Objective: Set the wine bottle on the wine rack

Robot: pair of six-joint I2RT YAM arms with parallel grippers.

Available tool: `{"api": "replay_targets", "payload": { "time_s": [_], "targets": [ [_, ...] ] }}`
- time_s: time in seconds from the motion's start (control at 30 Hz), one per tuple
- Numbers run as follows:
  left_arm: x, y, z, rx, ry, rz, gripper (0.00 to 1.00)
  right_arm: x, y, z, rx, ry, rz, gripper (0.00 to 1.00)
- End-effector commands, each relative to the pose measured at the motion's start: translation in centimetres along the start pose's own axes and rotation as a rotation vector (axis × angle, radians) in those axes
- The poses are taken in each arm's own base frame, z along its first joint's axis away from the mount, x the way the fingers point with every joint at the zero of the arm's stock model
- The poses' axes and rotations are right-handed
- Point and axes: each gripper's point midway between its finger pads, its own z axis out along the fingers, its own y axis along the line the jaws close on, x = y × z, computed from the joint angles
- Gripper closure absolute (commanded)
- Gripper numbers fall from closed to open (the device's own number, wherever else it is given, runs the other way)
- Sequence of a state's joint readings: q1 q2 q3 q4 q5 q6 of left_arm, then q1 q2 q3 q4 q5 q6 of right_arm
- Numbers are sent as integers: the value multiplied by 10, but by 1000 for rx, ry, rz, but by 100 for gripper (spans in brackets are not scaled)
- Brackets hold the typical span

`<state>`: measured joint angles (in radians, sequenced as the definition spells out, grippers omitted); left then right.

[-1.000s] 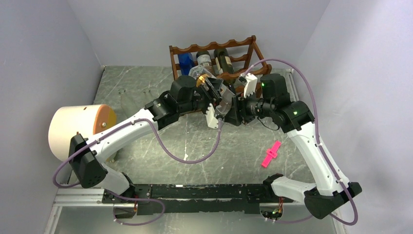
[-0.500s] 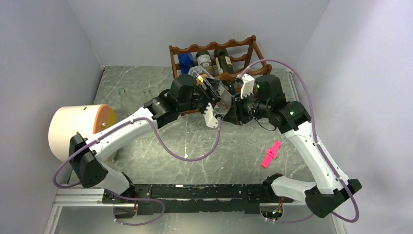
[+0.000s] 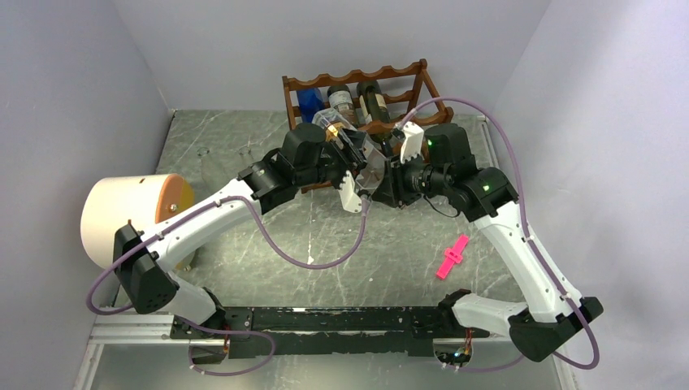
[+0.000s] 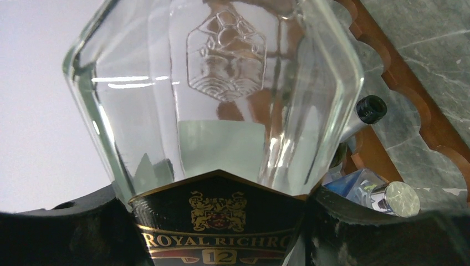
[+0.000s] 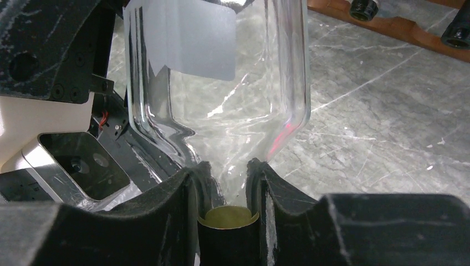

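The wine bottle (image 3: 360, 154), clear glass with a black-and-gold label, is held tilted over the counter (image 3: 390, 244). Its base points toward the wine rack (image 3: 382, 71) at 12 o'clock; whether they touch cannot be told. The left tool (image 3: 351, 156) is closed round the labelled body, black fingers (image 4: 77, 233) either side. The right tool (image 3: 382, 175) is closed on the neck, fingers (image 5: 161, 221) pinching at the black cap (image 5: 228, 219). The rack carries dark bottles (image 3: 357, 97) and a blue one (image 3: 309, 101). A pink clip (image 3: 452, 257) lies at 4 o'clock and a white roll (image 3: 122, 215) at 8 o'clock.
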<state>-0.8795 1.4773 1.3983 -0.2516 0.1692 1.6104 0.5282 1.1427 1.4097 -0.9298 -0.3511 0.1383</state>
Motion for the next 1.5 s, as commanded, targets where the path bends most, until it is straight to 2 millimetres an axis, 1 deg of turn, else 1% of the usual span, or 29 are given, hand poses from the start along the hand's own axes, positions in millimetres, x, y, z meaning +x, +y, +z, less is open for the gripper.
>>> {"api": "replay_targets", "payload": {
  "time_s": [0.0, 0.17, 0.3, 0.37, 0.4, 0.43, 0.47, 0.5, 0.53, 0.57, 0.7, 0.77, 0.83, 0.87, 0.9, 1.07, 1.2, 1.33, 1.47],
  "targets": [
    [-23, 100, -46, -327, -82, 47, 93, -15, 0, 9, -1, -24, -11, 60],
    [-23, 104, -48, -351, -80, 68, 93, -8, 2, 15, -26, 6, -11, 53],
    [-23, 106, -48, -356, -79, 68, 93, -6, 1, 16, -29, 16, -15, 52],
    [-24, 107, -49, -363, -81, 71, 93, -4, 1, 17, -29, 25, -16, 53],
    [-24, 107, -49, -366, -84, 71, 93, -3, 1, 18, -30, 30, -16, 57],
    [-25, 109, -50, -371, -88, 66, 93, -3, 1, 18, -29, 34, -15, 65],
    [-25, 110, -51, -375, -92, 58, 93, -3, -1, 18, -21, 31, -15, 79],
    [-26, 111, -52, -374, -95, 50, 93, -5, -3, 18, -9, 25, -14, 96],
    [-26, 111, -52, -376, -98, 36, 89, -6, -5, 17, 7, 17, -13, 100],
    [-26, 114, -54, -389, -101, 18, 82, -8, -6, 15, 19, 3, -11, 100],
    [-22, 111, -55, -408, -90, -38, 37, -24, -7, 4, 55, -72, -20, 100],
    [-23, 106, -54, -420, -94, -44, 26, -33, -6, -2, 65, -108, -23, 100],
    [-23, 102, -54, -423, -95, -36, 17, -39, -6, -7, 77, -136, -28, 100],
    [-23, 101, -53, -421, -94, -36, 5, -41, -7, -9, 85, -143, -28, 100],
    [-22, 99, -53, -417, -92, -40, 0, -42, -8, -11, 96, -149, -27, 100],
    [-11, 91, -54, -414, -34, -54, 1, -50, -18, -20, 172, -195, -12, 100],
    [-6, 85, -56, -415, -10, -71, 1, -60, -29, -29, 247, -247, 4, 100],
    [-4, 84, -64, -419, -12, -95, 1, -72, -38, -37, 314, -290, 12, 100],
    [-4, 88, -76, -430, -22, -143, 1, -87, -47, -43, 376, -337, 0, 100]
  ]
}}
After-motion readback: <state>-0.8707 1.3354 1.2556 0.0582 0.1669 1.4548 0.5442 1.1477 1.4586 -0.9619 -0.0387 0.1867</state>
